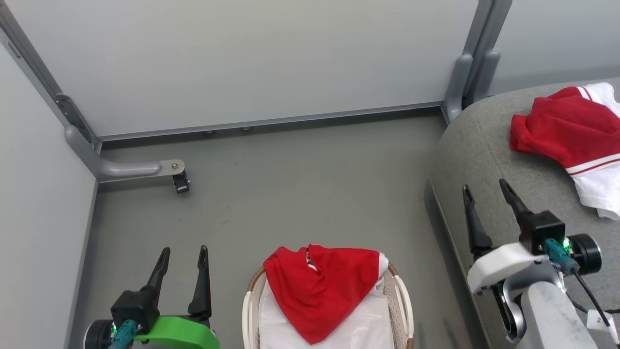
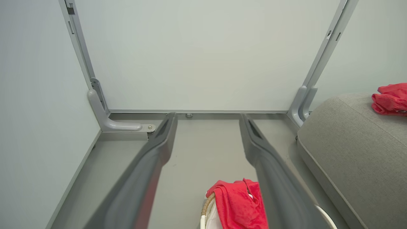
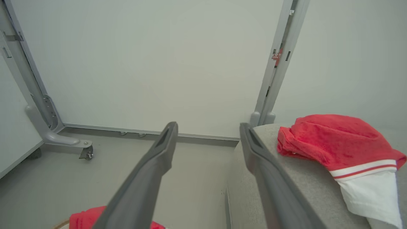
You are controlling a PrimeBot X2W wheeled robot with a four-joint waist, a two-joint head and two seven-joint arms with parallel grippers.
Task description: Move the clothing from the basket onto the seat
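Partition foot (image 1: 131, 168) stands beyond basket (image 1: 406, 300); left tool (image 1: 184, 248) and right tool (image 1: 485, 184) spread, empty.

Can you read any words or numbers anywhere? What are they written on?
"2": on the small white tag hanging from a dark cable. Whatever follows it is too small to read.
Red sticker on the grey partition post: it has some print, but it is too small and blurred to read.
Red clothing, basket, seat: no writing to be seen.
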